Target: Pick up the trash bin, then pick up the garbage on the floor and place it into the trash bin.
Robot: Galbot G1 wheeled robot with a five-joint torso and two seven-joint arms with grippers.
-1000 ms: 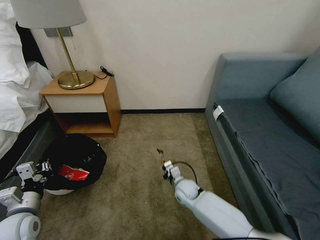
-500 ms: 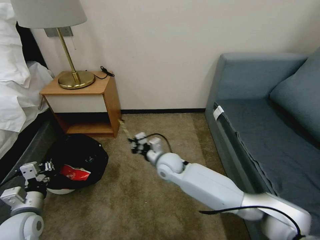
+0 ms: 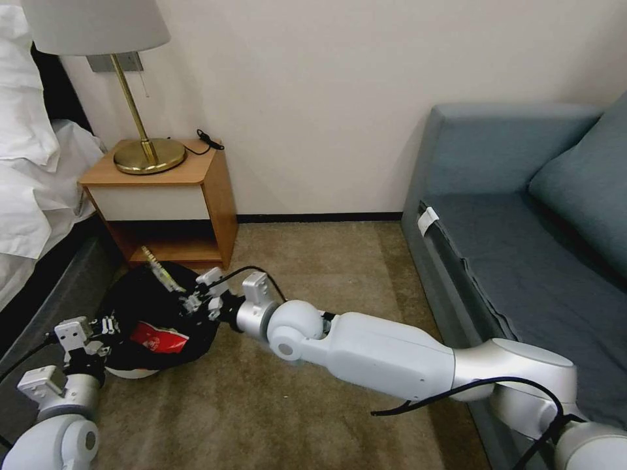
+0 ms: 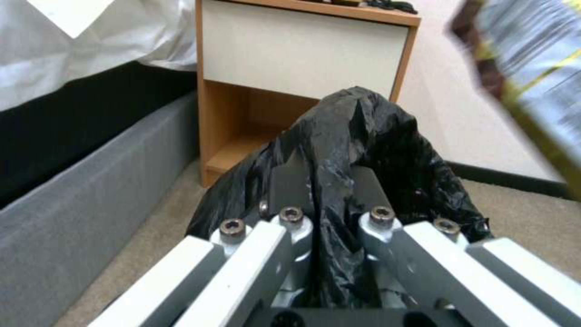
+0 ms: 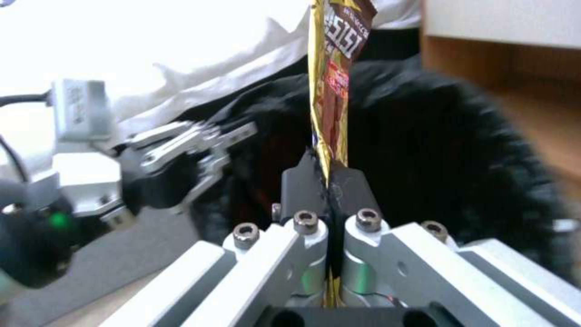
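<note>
Head view had the right gripper [image 3: 194, 301] reaching across the carpet with its jaws pinched on the brown-gold snack wrapper [image 3: 160, 269], which stuck up and away from the jaw tips, above the far rim of the trash bin [image 3: 124, 373]. Right wrist view confirmed the grip — the jaws were pressed together on the wrapper's lower end [image 5: 330, 113], the foil standing straight out beyond them, and the black bag [image 5: 448, 136] of the bin lay just past and below the tips. Left gripper [image 3: 104, 324] sat at the near rim of the bin; in the left wrist view its jaws [image 4: 330, 181] were closed on a bunched fold of the bag [image 4: 363, 136], so the bin appeared held, tilted toward the robot with its mouth open to the right arm. Inside the bag, just ahead of the left jaws, lay the red-white wrapper [image 3: 159, 339]. Judging by this, picking up the bin looked done and at least one piece was already in — the snack wrapper had reached the mouth but was not yet released. No other litter was visible on the carpet [image 3: 313, 261] between nightstand [image 3: 163, 196] and sofa [image 3: 522, 261]; whether the bottle and the tan scrap were deeper in the bag could not be told.
</note>
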